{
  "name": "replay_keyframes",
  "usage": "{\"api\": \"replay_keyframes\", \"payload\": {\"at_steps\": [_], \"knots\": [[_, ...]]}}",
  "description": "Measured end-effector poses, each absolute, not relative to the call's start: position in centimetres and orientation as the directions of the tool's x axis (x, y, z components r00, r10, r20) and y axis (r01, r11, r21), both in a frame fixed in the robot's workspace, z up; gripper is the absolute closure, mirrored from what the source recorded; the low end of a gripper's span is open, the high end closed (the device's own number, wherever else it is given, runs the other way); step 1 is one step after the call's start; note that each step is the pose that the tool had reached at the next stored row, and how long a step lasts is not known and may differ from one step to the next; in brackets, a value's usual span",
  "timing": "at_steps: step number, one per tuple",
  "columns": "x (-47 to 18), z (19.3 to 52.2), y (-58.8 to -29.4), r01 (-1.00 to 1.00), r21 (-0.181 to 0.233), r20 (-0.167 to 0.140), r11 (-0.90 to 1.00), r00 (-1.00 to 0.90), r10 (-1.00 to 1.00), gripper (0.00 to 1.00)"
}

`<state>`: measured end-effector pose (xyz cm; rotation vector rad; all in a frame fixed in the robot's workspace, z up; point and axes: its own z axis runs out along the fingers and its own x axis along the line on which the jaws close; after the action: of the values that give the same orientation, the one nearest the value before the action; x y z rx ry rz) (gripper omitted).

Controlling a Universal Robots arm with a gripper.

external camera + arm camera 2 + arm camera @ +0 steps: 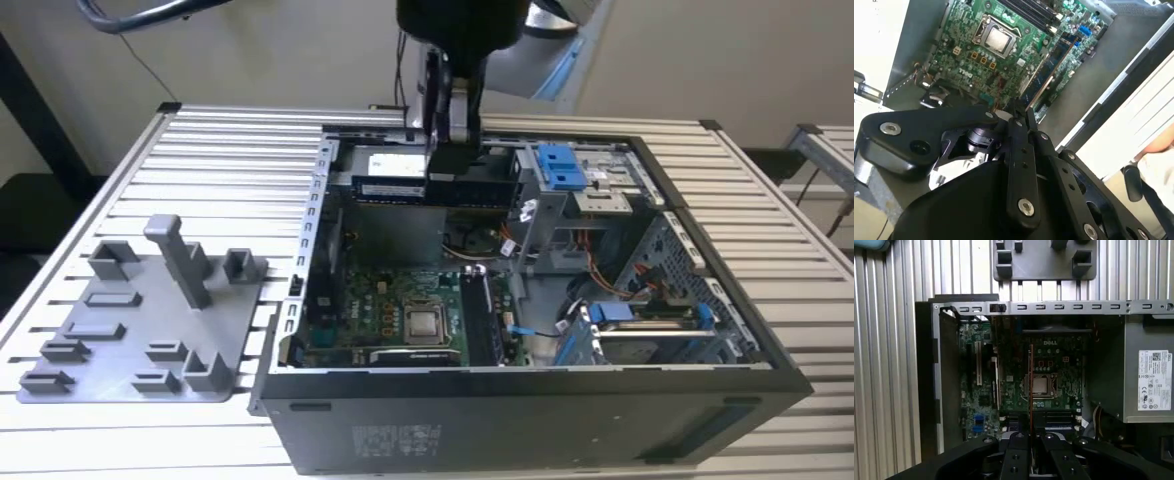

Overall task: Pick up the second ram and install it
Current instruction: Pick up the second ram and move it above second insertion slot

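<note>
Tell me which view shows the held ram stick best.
The exterior view: the second ram shows its broad side, clamped in the gripper above the open case. The first wrist view catches it nearly edge-on, as a thin strip; the second shows its broad side at a slant.

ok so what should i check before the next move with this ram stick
1. Grip: the hand is shut on the second ram: ok.
2. Case open, motherboard exposed: ok.
3. Ram held above the motherboard, clear of it: ok.
4. Ram lined up with the ram slots: looks crosswise to them, not ok.
5. Slot latches open: cannot tell.
</note>
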<state>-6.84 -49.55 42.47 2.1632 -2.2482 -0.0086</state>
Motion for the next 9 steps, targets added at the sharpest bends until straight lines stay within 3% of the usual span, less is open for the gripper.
{"api": "replay_keyframes", "payload": {"at_steps": [9], "knots": [[-4.3, 42.5, -49.6, -0.999, 0.019, 0.012, 0.039, -0.038, -0.999, 0.86]]}}
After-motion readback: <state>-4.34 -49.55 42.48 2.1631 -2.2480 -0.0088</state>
